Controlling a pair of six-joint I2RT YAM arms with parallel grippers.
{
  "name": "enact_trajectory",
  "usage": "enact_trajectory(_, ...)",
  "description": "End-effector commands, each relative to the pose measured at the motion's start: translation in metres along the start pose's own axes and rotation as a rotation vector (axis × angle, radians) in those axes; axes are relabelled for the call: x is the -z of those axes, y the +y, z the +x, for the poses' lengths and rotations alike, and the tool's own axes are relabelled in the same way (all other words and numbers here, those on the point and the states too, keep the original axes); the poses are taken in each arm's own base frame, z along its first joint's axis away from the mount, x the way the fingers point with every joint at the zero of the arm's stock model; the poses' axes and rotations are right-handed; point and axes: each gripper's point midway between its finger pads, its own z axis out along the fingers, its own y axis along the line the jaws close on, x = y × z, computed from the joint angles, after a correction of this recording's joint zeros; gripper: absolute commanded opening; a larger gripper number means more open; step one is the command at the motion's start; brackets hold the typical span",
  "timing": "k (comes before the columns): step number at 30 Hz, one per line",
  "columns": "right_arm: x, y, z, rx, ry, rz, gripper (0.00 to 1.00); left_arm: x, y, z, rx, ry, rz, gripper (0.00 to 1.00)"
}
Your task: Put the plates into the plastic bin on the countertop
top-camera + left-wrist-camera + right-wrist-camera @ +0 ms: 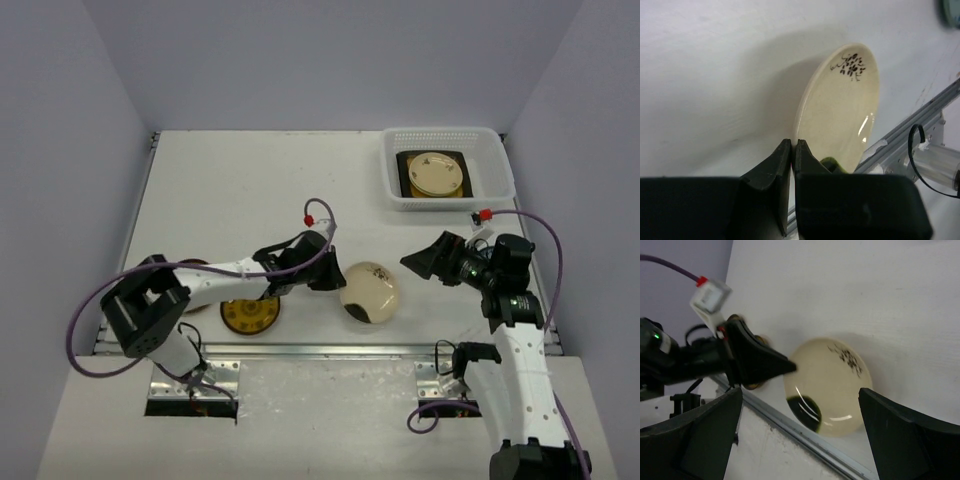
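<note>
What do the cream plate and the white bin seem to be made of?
The cream plate is probably glazed ceramic: its smooth, glossy surface shows bright streaks of reflected light, and it carries a dark printed pattern. The white bin looks like moulded plastic with a dull finish: its thin walls are full of small regular holes.

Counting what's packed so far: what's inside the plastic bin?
A round cream-gold plate sits on a square dark-rimmed plate in the plastic bin. The square plate's centre is covered.
</note>
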Motion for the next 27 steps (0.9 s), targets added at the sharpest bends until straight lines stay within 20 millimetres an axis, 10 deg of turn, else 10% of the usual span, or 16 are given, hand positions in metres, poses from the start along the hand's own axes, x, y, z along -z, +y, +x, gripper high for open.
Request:
enact_trajectory(1,-0.012,0.024,0.007,0.097,0.055,-0.191,0.99,0.072,0.020,-0.059,-0.022,-0.176,0.004,0.00)
enact_trajectory(6,-0.039,0.033,0.027,0.148,0.145,-0.214,0.96,0.123,0.015,-0.079,-0.016,-0.245,0.057,0.00)
enact_trajectory(15,-0.052,0.072,0.036,0.136,0.171,-0.411,0.81,0.136,-0.010,-0.077,-0.011,-0.214,0.177,0.00)
enact_trajectory(27,-0.068,0.071,0.045,0.097,0.185,-0.394,0.05,0.142,-0.024,-0.083,-0.022,-0.224,0.232,0.00)
